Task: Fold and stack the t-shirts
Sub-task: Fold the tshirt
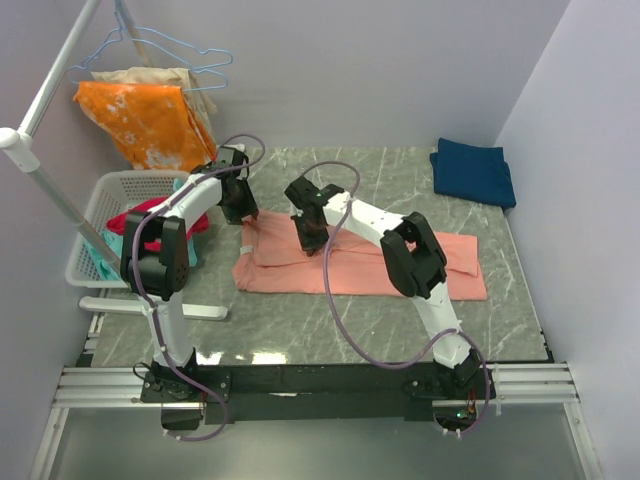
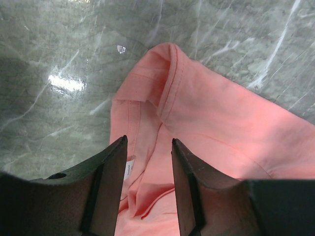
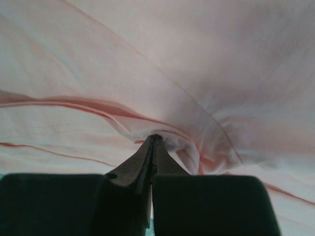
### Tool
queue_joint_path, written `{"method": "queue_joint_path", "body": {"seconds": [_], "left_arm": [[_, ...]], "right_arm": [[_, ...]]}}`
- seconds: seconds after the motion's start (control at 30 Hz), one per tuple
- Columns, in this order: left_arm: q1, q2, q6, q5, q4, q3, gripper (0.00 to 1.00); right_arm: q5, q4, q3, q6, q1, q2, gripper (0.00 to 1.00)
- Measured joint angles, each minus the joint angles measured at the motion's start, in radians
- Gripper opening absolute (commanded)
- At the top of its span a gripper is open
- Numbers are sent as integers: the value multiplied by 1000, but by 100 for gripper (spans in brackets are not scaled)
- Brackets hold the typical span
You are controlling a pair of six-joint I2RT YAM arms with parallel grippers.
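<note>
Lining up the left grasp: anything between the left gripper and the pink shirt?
Nothing visible. The left gripper is open over the pink shirt, only cloth showing between its fingers. The right gripper pinches the shirt farther along.

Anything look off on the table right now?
Nothing spilled or damaged. Only the salmon-pink cotton t-shirt looks untidy: its left end is rumpled and uneven where the right claw pinches a fold and the left claw hangs open above it. The dark navy blue t-shirt lies folded in the far right corner.
</note>
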Motion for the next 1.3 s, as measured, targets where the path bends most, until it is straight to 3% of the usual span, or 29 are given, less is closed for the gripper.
{"method": "queue_joint_path", "body": {"seconds": [0.53, 0.93, 1.1, 1.3], "left_arm": [[0, 6, -1, -1, 1, -8, 46], [0, 84, -4, -6, 1, 21, 45], [0, 84, -8, -13, 7, 23, 45], [0, 58, -8, -19, 8, 23, 46]], "right_arm": [[13, -2, -203, 43, 99, -206, 0], [47, -62, -301, 126, 136, -224, 1], [117, -93, -302, 179, 137, -224, 28], [196, -118, -293, 229, 138, -234, 44]]}}
